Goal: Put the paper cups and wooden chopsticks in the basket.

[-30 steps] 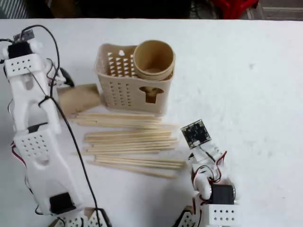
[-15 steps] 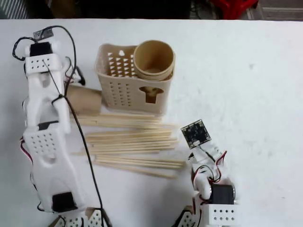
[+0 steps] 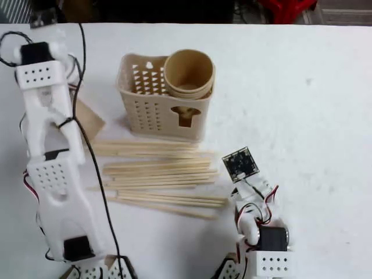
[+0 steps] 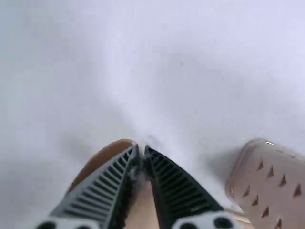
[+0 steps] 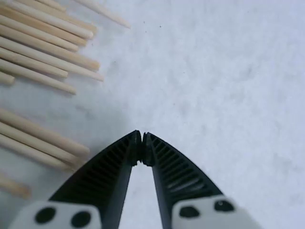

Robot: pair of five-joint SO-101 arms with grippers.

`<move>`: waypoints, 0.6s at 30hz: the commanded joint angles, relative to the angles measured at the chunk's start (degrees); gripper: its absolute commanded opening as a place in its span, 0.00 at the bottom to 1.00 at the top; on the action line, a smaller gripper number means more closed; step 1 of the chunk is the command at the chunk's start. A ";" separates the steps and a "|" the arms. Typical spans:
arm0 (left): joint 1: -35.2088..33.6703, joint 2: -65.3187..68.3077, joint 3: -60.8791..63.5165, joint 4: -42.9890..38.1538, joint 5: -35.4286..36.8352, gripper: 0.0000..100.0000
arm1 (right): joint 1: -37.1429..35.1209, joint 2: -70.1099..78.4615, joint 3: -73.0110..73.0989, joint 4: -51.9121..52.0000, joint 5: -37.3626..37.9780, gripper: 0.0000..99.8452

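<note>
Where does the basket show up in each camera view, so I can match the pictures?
High view: the basket stands on the table, upper part, left of centre, paper cups stacked in one end.
Left wrist view: its rounded, perforated corner, beside the left end effector shut on a loose cup.
Right wrist view: chopsticks on the table, ahead of the right end effector.
Shared landmark: the white table.

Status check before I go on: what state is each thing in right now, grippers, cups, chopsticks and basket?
left gripper: shut, apparently on the loose paper cup's wall.
loose paper cup: tilted, outside the basket, partly under the left arm.
stacked paper cups: upright inside the basket.
basket: upright, one end filled.
wooden chopsticks: lying flat on the table, none in the basket.
right gripper: shut, empty.
</note>
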 commanded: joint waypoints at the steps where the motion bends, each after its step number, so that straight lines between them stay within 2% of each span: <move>1: -1.36 -3.38 -15.47 3.87 -10.90 0.02 | 0.04 -0.75 0.35 0.40 0.44 0.02; 3: -1.71 -3.38 -17.85 3.87 -16.79 0.02 | 0.04 -0.75 0.35 0.40 0.44 0.02; 8: -2.07 -2.77 -14.77 2.99 -28.48 0.02 | 0.04 -0.75 0.35 0.40 0.44 0.02; 13: -6.55 -2.77 -20.75 -1.05 -32.00 0.02 | 0.04 -0.75 0.35 0.40 0.44 0.02; 16: -7.69 -2.68 -30.15 3.60 -35.87 0.02 | 0.04 -0.75 0.35 0.40 0.44 0.02; 18: -8.57 -3.38 -31.65 3.96 -37.45 0.02 | 0.04 -0.75 0.35 0.31 0.44 0.02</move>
